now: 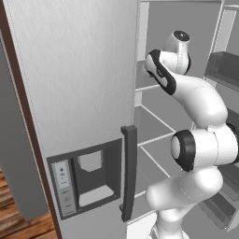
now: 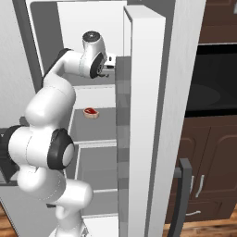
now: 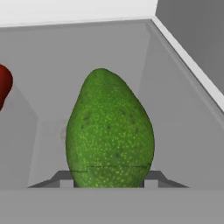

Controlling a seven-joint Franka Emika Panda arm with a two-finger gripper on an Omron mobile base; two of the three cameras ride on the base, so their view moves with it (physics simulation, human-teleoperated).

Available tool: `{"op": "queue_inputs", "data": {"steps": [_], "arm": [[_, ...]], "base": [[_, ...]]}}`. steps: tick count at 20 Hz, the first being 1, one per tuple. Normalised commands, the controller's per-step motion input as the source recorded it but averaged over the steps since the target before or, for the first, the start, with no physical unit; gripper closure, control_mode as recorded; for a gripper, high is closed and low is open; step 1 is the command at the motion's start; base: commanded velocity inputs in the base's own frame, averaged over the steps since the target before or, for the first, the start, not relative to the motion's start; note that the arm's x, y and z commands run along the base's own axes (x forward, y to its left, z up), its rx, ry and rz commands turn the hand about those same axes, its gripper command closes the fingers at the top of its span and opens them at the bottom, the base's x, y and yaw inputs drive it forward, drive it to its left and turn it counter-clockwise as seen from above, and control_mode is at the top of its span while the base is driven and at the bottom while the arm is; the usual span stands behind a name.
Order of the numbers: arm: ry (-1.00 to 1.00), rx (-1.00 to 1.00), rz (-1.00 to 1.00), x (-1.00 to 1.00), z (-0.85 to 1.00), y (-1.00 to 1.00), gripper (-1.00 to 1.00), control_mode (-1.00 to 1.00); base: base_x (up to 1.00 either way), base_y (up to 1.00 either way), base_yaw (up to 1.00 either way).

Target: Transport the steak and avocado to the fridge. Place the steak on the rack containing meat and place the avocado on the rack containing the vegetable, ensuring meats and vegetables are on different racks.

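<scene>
The avocado (image 3: 109, 131) is filling the middle of the hand view, standing with its narrow end up, and the gripper (image 3: 109, 179) is squeezing it from both sides at the bottom of the frame, with the jaws shut tight on its wide lower part. Behind the avocado a pale grey shelf is showing, and something round and red (image 3: 3, 85) is peeking in at the left edge of that view, too cut off to say what it is. In the right base view, the steak (image 2: 91, 112) is lying flat on a grey shelf (image 2: 92, 127) in the middle left of the frame, one shelf lower than where the hand is reaching. The fridge (image 1: 74, 93) is standing open, its big silver door taking up the left half of the left base view, with a dispenser panel (image 1: 86, 179) low down and a long dark handle (image 1: 129, 172) beside it. The white arm (image 1: 196, 140) is rising from the lower right of the left base view, bending up and reaching into the upper part of the fridge. In the right base view, dark brown cabinets (image 2: 208, 171) are standing at the right, and a strip of wooden floor (image 1: 18, 219) is showing at the lower left of the left base view.
</scene>
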Motion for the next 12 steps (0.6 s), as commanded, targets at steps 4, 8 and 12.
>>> {"op": "queue_inputs", "data": {"steps": [4,8,12], "arm": [[0.12,0.00,0.00,0.14,-0.29,0.00,1.00,-1.00],[0.05,0.00,0.00,0.09,-0.24,0.00,1.00,-1.00],[0.00,0.00,0.00,0.14,-0.19,0.00,1.00,-1.00]], "base": [[0.00,0.00,0.00],[0.00,0.00,0.00],[0.00,0.00,0.00]]}}
